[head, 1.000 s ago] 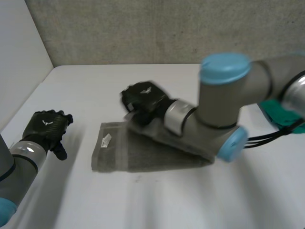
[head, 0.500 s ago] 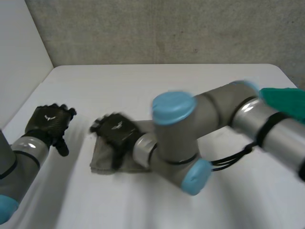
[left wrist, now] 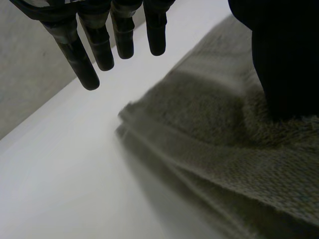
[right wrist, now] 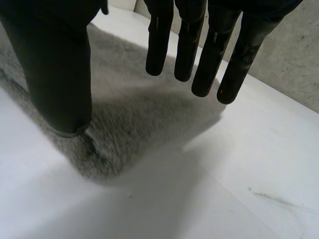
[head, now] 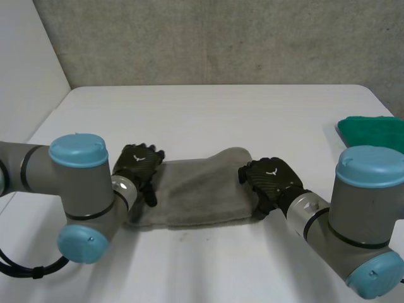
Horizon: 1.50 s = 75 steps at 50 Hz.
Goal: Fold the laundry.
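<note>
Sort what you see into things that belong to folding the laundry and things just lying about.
Job: grey towel; left hand and right hand, open, one at each end.
Lying about: green cloth, untouched, at the edge of the white table.

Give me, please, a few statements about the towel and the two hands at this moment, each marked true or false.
1. The grey towel lies folded on the white table. True.
2. The left hand is at the towel's left end and the right hand at its right end. True.
3. The right hand's fingers are curled tightly round the towel. False: they are straight, above the towel's end.
4. The green cloth lies on top of the grey towel. False: it lies apart from it, at the table's right edge.
</note>
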### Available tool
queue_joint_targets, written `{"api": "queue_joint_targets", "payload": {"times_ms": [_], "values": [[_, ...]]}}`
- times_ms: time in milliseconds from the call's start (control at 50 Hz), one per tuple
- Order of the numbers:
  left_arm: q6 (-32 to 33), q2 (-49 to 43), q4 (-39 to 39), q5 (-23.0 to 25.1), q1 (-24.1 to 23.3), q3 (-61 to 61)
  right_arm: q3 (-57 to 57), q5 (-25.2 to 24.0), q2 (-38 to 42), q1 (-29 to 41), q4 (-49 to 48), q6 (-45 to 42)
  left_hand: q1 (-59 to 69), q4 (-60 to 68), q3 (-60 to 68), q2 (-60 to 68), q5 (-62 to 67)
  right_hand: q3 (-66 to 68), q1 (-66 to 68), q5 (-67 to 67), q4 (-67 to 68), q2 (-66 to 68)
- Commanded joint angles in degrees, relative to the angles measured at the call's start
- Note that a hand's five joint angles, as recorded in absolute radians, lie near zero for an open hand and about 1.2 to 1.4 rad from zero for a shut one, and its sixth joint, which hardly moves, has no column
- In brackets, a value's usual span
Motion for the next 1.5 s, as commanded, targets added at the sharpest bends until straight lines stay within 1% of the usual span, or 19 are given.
{"api": "queue_joint_targets", "payload": {"times_ms": [20,120,160,280,480,560,680,760,820,840,880,940,980,1060,1340,1420,1440,1460,1500], "values": [[4.42,-1.20,-0.99,-7.32,0.53,1.08,0.21,-0.17,3.42,-0.45,-2.91,-2.83,-2.32,-6.19,-2.12,-1.58,-1.05,19.42,24.05,20.54,19.48,19.43],[4.07,2.48,-0.82,-7.31,-0.26,-0.68,0.30,-0.17,4.83,-0.62,-2.83,-3.10,-2.66,-6.53,-2.45,-1.92,-1.39,36.56,41.19,37.67,36.61,36.56],[4.07,3.63,-0.55,-7.40,-0.78,-1.21,0.48,0.00,4.75,-0.80,-2.83,-3.18,-2.83,-6.69,-2.62,-2.08,-1.55,47.90,52.53,49.02,47.96,47.91],[4.07,6.35,-0.47,-7.40,-2.89,-2.26,1.79,-0.26,4.22,-2.81,-2.39,-3.10,-3.84,-7.70,-3.63,-3.09,-2.57,47.97,52.60,49.09,48.02,47.97],[3.98,11.19,-0.47,-7.40,-2.90,-4.02,7.32,-0.52,-0.26,-5.98,-2.12,-3.36,-4.00,-7.87,-3.80,-3.26,-2.73,47.97,52.60,49.09,48.02,47.97],[3.98,12.25,-0.47,-7.40,-2.72,-4.99,10.93,-0.61,-4.39,-10.19,-2.12,-5.11,-4.17,-8.04,-3.97,-3.43,-2.90,47.97,52.60,49.09,48.02,47.97],[3.98,13.22,-0.47,-7.40,-2.28,-6.48,13.40,-1.84,-10.89,-17.49,-2.21,-12.05,-4.51,-8.38,-4.30,-3.77,-3.24,47.97,52.60,49.09,48.02,47.97],[3.98,13.57,-0.47,-7.40,-1.93,-7.01,10.59,-2.37,-12.57,-16.10,-1.95,-12.94,-4.68,-8.55,-4.47,-3.94,-3.41,47.97,52.60,49.09,48.02,47.97],[3.89,14.27,-0.47,-7.40,-1.32,-7.53,6.82,-2.28,-12.57,-11.11,-0.20,-10.93,-4.68,-8.55,-4.47,-3.94,-3.41,47.97,52.60,49.09,48.02,47.97],[3.89,14.45,-0.47,-7.40,-1.14,-7.71,6.02,-2.37,-12.40,-9.69,0.51,-9.96,-4.68,-8.55,-4.47,-3.94,-3.41,47.36,52.00,48.48,47.42,47.37],[3.89,14.88,-0.47,-7.40,-0.88,-7.97,4.79,-2.89,-12.22,-6.36,2.26,-6.46,-4.68,-8.55,-4.47,-3.94,-3.41,12.23,16.87,13.35,12.29,12.24],[3.81,15.68,-0.38,-7.40,-0.52,-8.59,4.78,-3.33,-11.08,-4.14,2.53,-2.23,-4.68,-8.55,-4.47,-3.94,-3.41,3.98,8.62,5.10,4.04,3.99],[3.63,16.03,-0.38,-7.40,-0.52,-9.11,5.66,-3.33,-9.32,-3.26,2.27,1.64,-4.68,-8.55,-4.47,-3.94,-3.41,-5.94,-1.31,-4.82,-5.88,-5.93],[3.19,16.29,-0.38,-7.40,-0.52,-9.56,8.12,-3.68,-5.63,-3.43,0.34,3.49,-4.85,-8.71,-4.64,-4.10,-3.57,-6.81,-2.18,-5.69,-6.75,-6.80],[3.19,16.29,-0.11,-7.40,-0.43,-10.17,9.62,-1.76,0.00,-3.44,-8.18,1.56,-5.35,-9.22,-5.14,-4.61,-4.08,12.02,16.65,13.14,12.07,12.02],[3.19,16.29,0.24,-7.40,-0.43,-10.17,10.06,0.44,0.17,-3.44,-10.30,1.12,-5.52,-9.39,-5.31,-4.78,-4.25,30.48,35.12,31.60,30.54,30.49],[3.19,16.21,0.67,-7.32,-0.43,-10.35,10.23,1.40,0.17,-3.44,-10.47,0.77,-5.52,-9.39,-5.31,-4.78,-4.25,42.52,47.16,43.64,42.58,42.53],[3.19,16.21,0.76,-7.32,-0.43,-10.35,10.32,1.85,0.09,-3.44,-10.47,0.60,-5.52,-9.39,-5.31,-4.78,-4.25,47.91,52.55,49.03,47.97,47.92],[3.19,16.21,0.94,-7.32,-0.43,-10.35,10.76,2.64,-0.26,-3.52,-10.39,0.42,-5.52,-9.39,-5.31,-4.78,-4.25,47.97,52.60,49.09,48.02,47.97]]}}
